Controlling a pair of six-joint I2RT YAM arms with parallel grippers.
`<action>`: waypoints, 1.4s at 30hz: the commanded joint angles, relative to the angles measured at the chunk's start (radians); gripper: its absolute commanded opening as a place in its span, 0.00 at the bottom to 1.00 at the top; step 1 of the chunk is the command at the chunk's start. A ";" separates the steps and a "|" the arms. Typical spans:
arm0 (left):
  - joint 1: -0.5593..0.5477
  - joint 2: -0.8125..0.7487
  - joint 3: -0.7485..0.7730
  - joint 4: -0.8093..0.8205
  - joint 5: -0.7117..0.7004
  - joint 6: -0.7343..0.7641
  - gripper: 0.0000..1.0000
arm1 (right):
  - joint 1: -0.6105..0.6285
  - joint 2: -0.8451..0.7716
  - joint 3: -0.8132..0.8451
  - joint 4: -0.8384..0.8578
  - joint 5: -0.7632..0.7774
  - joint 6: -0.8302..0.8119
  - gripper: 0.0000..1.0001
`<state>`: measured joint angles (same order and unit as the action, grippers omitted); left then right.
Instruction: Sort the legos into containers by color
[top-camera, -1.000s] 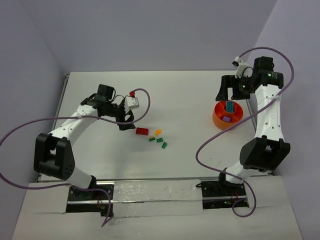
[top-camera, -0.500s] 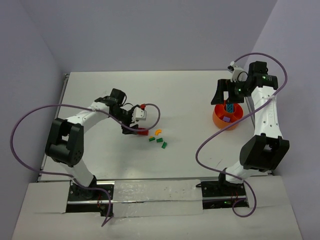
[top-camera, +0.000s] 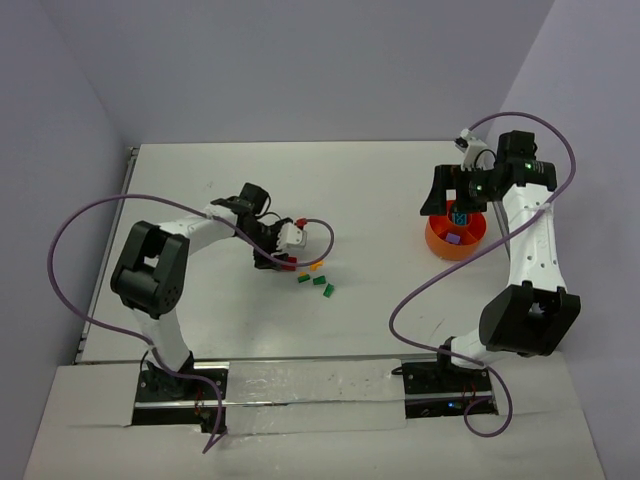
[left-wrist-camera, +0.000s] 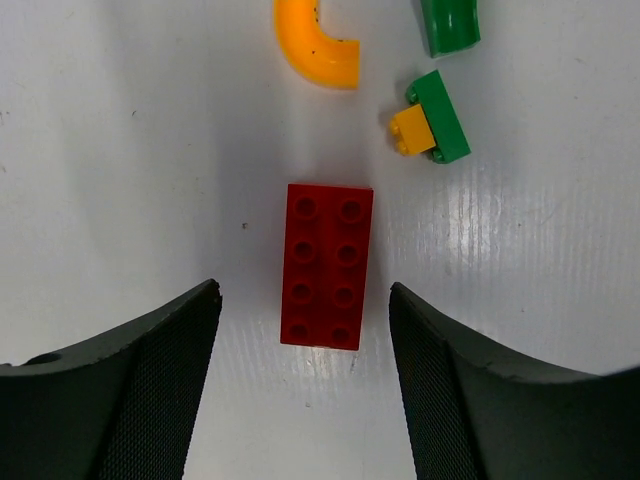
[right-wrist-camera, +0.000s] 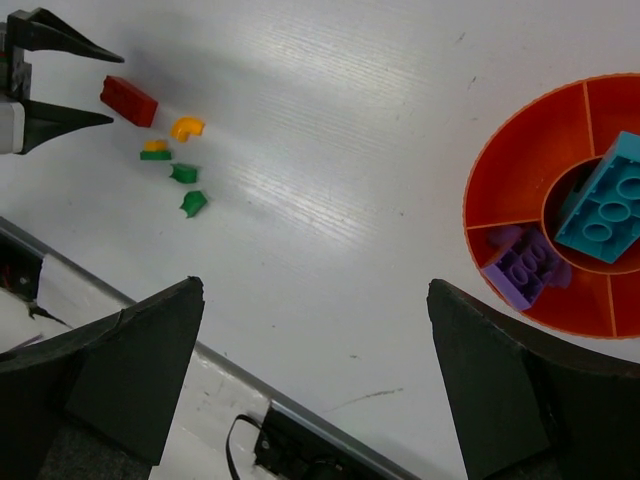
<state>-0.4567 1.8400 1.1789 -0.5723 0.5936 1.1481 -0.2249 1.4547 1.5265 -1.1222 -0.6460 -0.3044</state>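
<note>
A red lego (left-wrist-camera: 326, 265) lies flat on the white table between my left gripper's (left-wrist-camera: 303, 300) open fingers, which do not touch it. In the top view the left gripper (top-camera: 281, 260) hangs over that red lego (top-camera: 289, 266). An orange curved lego (left-wrist-camera: 315, 50), a green-and-yellow lego (left-wrist-camera: 430, 120) and a green lego (left-wrist-camera: 450, 25) lie just beyond. The orange divided bowl (right-wrist-camera: 500, 170) holds a teal lego (right-wrist-camera: 605, 205) and a purple lego (right-wrist-camera: 525, 270). My right gripper (right-wrist-camera: 315, 290) is open and empty, raised beside the bowl (top-camera: 436, 240).
In the top view the orange curved lego (top-camera: 318, 266) and three green legos (top-camera: 319, 282) lie close together right of the left gripper. The right arm's purple cable (top-camera: 420, 290) loops over the table's right half. The table's front edge (right-wrist-camera: 200, 350) runs below the right gripper.
My left gripper has moved right and toward the front, from beside the red lego to over it with its fingers on either side. The right gripper has shifted slightly left above the bowl.
</note>
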 joint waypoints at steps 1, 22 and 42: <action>-0.015 0.018 0.034 0.028 -0.019 0.040 0.72 | 0.007 -0.041 -0.024 0.052 -0.041 0.015 1.00; -0.026 -0.225 0.086 0.140 0.243 -0.472 0.00 | 0.312 -0.048 -0.247 0.602 -0.257 0.322 1.00; -0.008 -0.316 -0.028 0.764 0.611 -1.485 0.00 | 0.509 0.008 -0.130 0.623 -0.583 0.265 0.93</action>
<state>-0.4675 1.5265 1.1370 0.0964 1.1640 -0.2470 0.2583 1.4727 1.3374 -0.4633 -1.1774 0.0172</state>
